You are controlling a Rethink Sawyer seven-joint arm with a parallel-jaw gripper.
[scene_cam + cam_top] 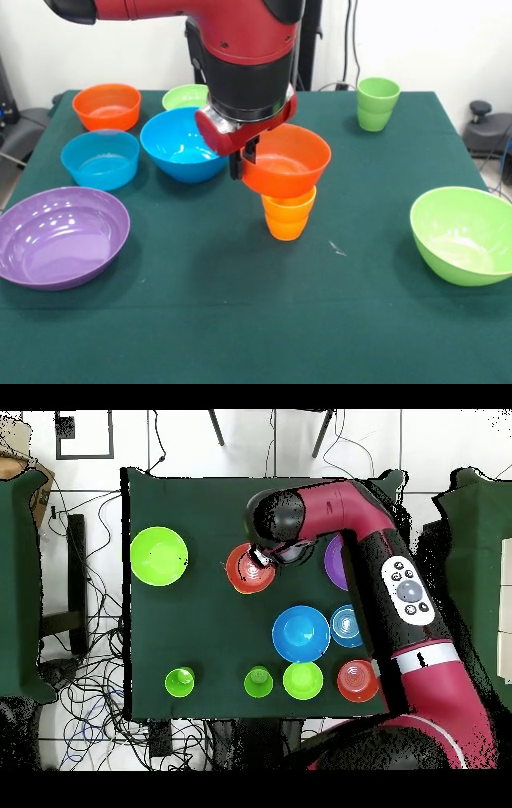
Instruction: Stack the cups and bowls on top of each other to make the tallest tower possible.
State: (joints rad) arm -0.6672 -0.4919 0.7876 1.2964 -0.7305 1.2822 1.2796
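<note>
Gripper [244,164] pinches left rim of orange bowl [290,160]. This bowl is held just above orange cup [289,214] in middle of bench [240,320], little tilted. Purple bowl [60,236] near left, lime bowl [464,234] near right, well apart. Blue bowl [182,144] just left of gripper. Green cup [377,103] far right.

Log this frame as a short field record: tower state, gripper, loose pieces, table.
tower: not stacked yet, orange bowl held just above an orange cup
gripper: gripper at the orange bowl's rim; shut on it
loose bowls: purple bowl, light blue bowl, blue bowl, second orange bowl, big lime bowl, small lime bowl
loose cups: green cup; another green cup seen only overhead
table: green cloth
</note>
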